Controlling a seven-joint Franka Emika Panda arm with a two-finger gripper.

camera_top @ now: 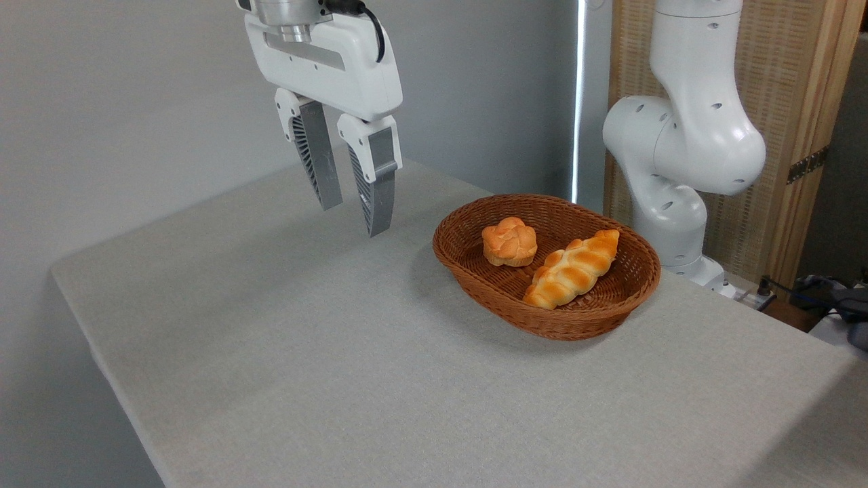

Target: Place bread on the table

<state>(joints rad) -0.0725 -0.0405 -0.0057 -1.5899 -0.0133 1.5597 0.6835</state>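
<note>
1. Bread [509, 241], a small round lobed bun, is not in the hand [350, 215]; the hand hangs above the counter [305, 352] to the left of the basket [597, 318], its two ribbed fingers [377, 190] spread wide with nothing between them, tips clear of the grey cloth.
2. Below and in front of the hand the counter lies bare, with wide open cloth running to the left edge and the rounded near-left corner.
3. The hand's top is cut off by the upper edge of the view, so its link to the arm [685, 149] cannot be seen.
4. The bread sits inside the brown wicker basket, at its left end, near the rim wall.
5. A braided loaf [573, 269] lies just beside the bread, to its right, slanting across the basket floor; whether they touch is hard to tell.
6. The arm's white base stands behind the basket at the counter's far right edge.
</note>
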